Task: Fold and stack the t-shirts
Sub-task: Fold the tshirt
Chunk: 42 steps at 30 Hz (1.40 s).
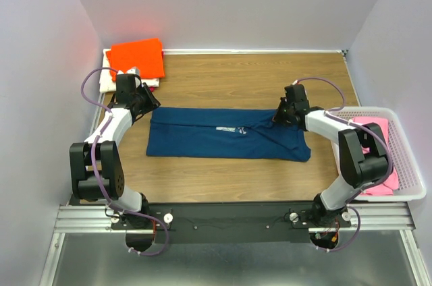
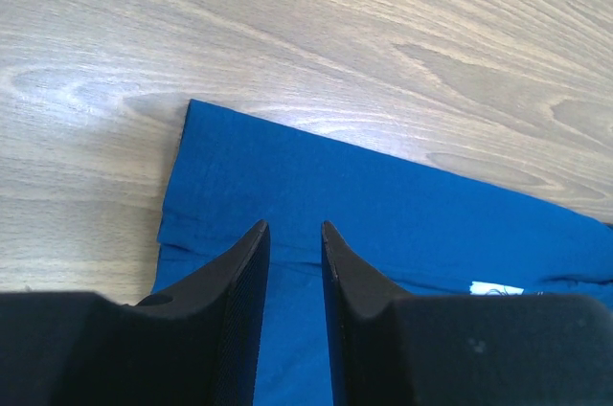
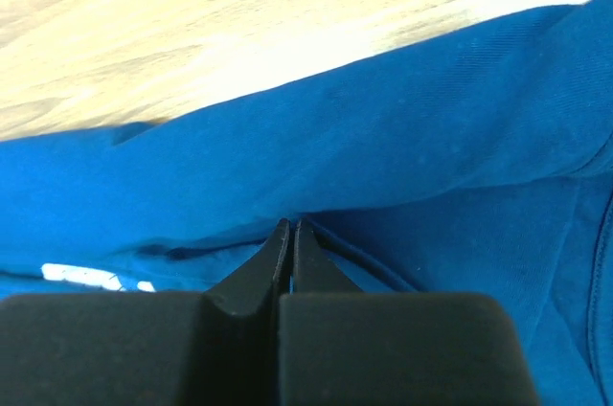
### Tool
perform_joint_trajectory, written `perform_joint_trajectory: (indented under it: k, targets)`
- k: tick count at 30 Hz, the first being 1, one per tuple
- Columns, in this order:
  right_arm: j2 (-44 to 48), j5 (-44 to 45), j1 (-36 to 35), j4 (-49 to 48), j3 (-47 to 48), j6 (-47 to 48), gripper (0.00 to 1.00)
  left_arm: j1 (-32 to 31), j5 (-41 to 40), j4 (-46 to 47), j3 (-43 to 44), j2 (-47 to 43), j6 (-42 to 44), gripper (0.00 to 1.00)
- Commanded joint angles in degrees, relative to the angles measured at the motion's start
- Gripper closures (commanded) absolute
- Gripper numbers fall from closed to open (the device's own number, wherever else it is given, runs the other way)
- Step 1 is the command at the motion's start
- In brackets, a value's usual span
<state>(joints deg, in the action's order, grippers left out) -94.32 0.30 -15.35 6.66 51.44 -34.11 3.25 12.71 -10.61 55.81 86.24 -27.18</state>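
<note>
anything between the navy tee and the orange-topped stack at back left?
No loose object. Bare table lies between the navy tee and the stack. Only the left gripper sits in that gap, open over the tee's left end, so it is the one thing in the path.

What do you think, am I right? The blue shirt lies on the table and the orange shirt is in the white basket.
Not quite. The blue shirt does lie on the table, but the orange shirt is on a pile at the table's far left corner, not in the white basket. The top view shows it.
</note>
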Motion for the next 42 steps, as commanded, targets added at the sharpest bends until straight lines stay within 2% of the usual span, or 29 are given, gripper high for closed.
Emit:
perform_joint_trajectory:
  k: [1,15,27,30,35,40,42]
  targets:
    - [3.79,-2.31,-0.81,-0.33,-1.08,-0.87,0.99,-0.34,1.62,0.42,-0.62,-1.34,0.99,0.65]
    - [14.33,-5.48,-7.05,3.89,-5.21,-6.14,1.0,-0.61,1.88,0.5,-0.88,-0.9,1.08,0.65]
    - [15.14,-1.35,-15.84,3.98,-9.43,-13.17,1.0,-1.14,2.14,0.5,-1.06,-0.46,1.08,0.65]
    - [14.61,0.92,-17.07,3.98,-10.04,-13.79,0.97,-1.4,2.32,0.42,-0.97,-0.37,1.08,0.65]
    - [12.68,1.81,-18.31,3.8,-9.25,-12.83,0.79,-1.75,2.5,0.5,-0.97,-0.19,1.08,0.65]
    - [13.37,4.27,-18.66,4.68,-8.2,-11.77,0.51,-2.45,3.98,0.94,-0.79,-0.19,1.6,0.64]
    - [15.38,9.07,-18.66,7.73,-6.19,-10.63,0.44,-3.59,4.6,0.94,-0.53,-0.19,2.04,0.63]
